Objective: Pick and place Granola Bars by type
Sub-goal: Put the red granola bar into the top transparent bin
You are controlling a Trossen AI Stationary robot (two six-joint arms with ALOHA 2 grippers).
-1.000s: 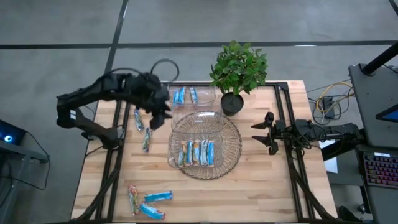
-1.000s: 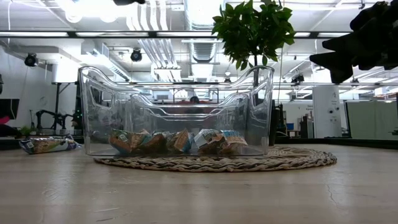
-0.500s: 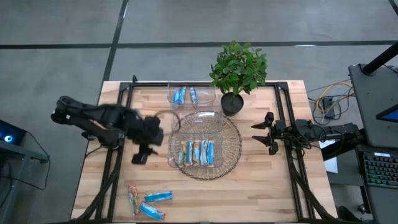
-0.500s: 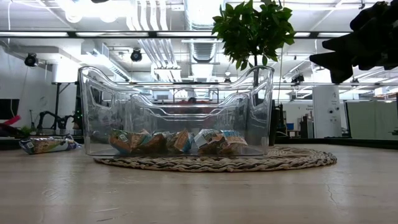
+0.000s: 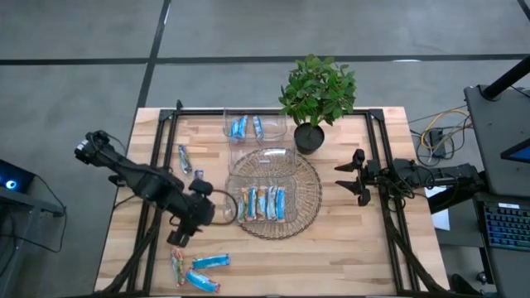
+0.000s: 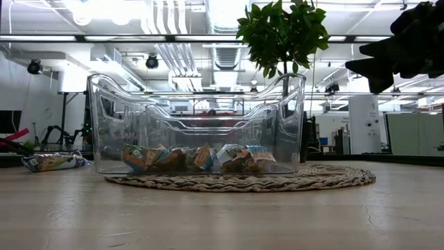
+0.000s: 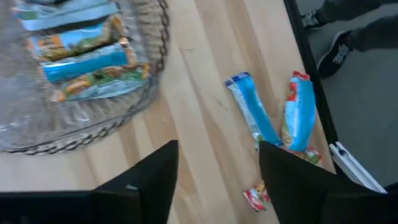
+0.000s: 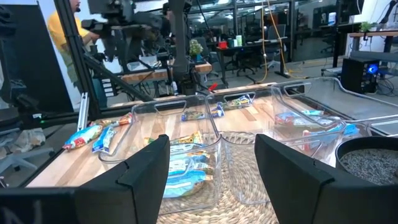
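The granola bars are small foil-wrapped bars, mostly blue. Several lie in the clear container (image 5: 263, 189) on the woven mat (image 5: 308, 217), also seen as bars (image 6: 198, 158) in the low view. Three bars (image 5: 247, 127) sit in a second clear container at the far edge. Three loose bars (image 5: 199, 270) lie near the table's near-left corner, and show as bars (image 7: 273, 115) in the left wrist view. Two more bars (image 5: 184, 157) lie at the left. My left gripper (image 5: 177, 237) (image 7: 217, 180) hovers open just short of the near-left bars. My right gripper (image 5: 352, 175) (image 8: 217, 180) waits open right of the mat.
A potted plant (image 5: 317, 95) stands at the far edge beside the mat. Black frame rails (image 5: 153, 223) run along the table's left and right sides. Bare wood lies along the near edge right of the loose bars. A person in yellow (image 8: 59, 28) shows beyond the table.
My left arm has swung from beside the far container toward the table's near edge, passing over the two bars at the left. Its gripper now stands over the near-left part of the table, close to the three loose bars. No bar has moved.
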